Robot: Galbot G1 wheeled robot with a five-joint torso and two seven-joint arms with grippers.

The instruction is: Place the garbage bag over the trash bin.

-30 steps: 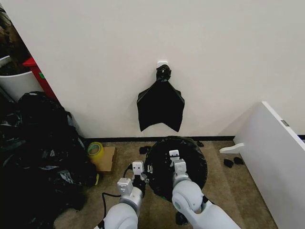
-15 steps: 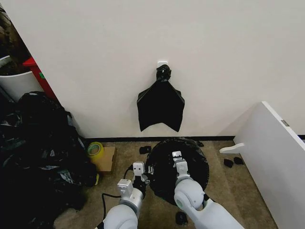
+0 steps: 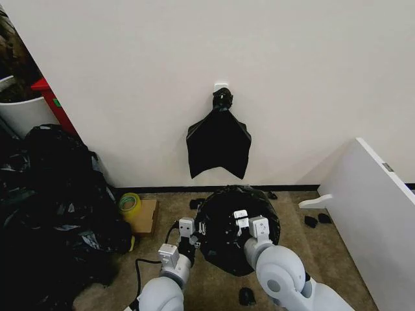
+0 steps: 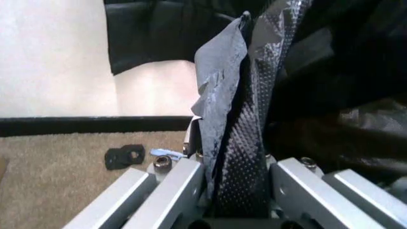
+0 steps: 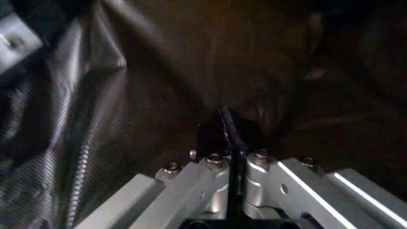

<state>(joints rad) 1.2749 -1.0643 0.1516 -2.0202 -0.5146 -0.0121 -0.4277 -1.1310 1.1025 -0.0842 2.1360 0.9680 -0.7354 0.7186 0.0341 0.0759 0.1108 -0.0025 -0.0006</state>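
Indoor utility corner: plain white wall (image 3: 130, 78), black baseboard (image 3: 214, 189), beige carpet (image 3: 324, 253), heap of black bags (image 3: 52, 207).

The garbage bag (image 3: 237, 220) is held up by the left tool before the wall, directly below the bundle (image 3: 219, 139) hanging from a hook (image 3: 221, 85). The left tool (image 3: 189, 237) is at the bag's left edge and the right tool (image 3: 246, 223) over its middle. A heap of bags (image 3: 55, 201) lies far left, a tape roll (image 3: 130, 203) between it and the bag, and a panel (image 3: 373, 220) stands to the right.
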